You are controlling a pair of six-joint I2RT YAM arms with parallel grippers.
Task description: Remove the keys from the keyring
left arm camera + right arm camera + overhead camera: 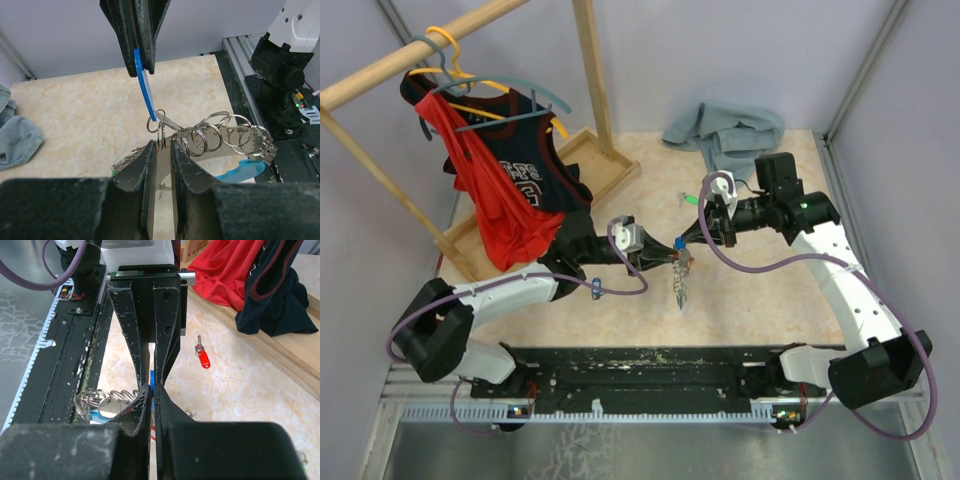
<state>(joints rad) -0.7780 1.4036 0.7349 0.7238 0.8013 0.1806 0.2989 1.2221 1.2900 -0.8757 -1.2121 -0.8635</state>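
The keyring (220, 134) is a chain of silvery rings hanging between both grippers above the table; in the top view the bunch (682, 282) dangles below them. My left gripper (163, 144) is closing on one ring at the chain's end. My right gripper (154, 388) is shut on a blue key tag (145, 95) that joins that ring. A light blue tag (241, 170) hangs from the chain. A red-tagged key (202, 359) and a green-tagged key (692, 198) lie loose on the table. In the top view the left gripper (666, 255) and right gripper (686, 240) meet tip to tip.
A wooden clothes rack (590, 90) with a red and dark jersey (500, 190) stands at the back left. A blue-grey cloth (725, 130) lies at the back. The black base rail (650, 365) runs along the near edge.
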